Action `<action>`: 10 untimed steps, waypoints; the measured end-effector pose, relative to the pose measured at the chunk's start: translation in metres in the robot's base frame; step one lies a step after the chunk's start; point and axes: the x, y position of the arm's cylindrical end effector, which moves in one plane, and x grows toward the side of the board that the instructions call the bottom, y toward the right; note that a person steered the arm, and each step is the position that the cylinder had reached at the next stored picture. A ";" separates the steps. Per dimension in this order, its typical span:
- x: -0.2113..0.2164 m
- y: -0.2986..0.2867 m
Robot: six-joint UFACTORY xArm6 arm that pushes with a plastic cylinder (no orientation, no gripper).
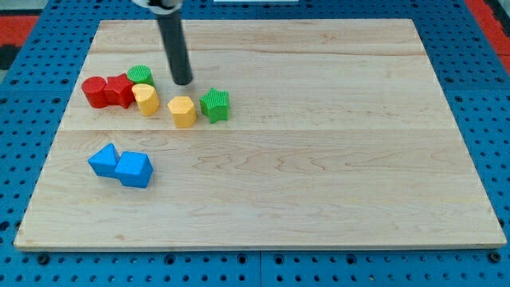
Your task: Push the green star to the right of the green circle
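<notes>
The green star (214,105) sits in the upper left part of the frame, just to the right of a yellow hexagon block (182,112) and narrowly separated from it. The green circle (141,76) lies further toward the view's left and a little higher, tucked against a second yellow block (146,100), with two red blocks (109,92) beside it. My tip (184,82) rests on the wooden surface (319,159) between the circle and the star, slightly above the latter, touching neither. There are no fingers here, only the rod, so nothing can be gripped or released.

The star is already on the circle's right but lower and set apart. To finish well, I judge the tip should swing round below and to the right of the star, then push it up and leftward toward the bare spot beside the circle. The risk is the yellow hexagon: a push straight left would drive it along too. Two blue blocks (121,165) near the lower left are well out of the way.
</notes>
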 end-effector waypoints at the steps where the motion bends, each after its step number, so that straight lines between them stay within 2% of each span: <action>1: 0.004 0.080; 2: 0.044 0.129; 3: 0.069 0.114; 4: 0.058 0.073; 5: 0.017 0.047; 6: 0.001 0.036; 7: 0.029 0.082; 8: 0.069 0.045; 9: 0.026 -0.024; 10: 0.031 -0.039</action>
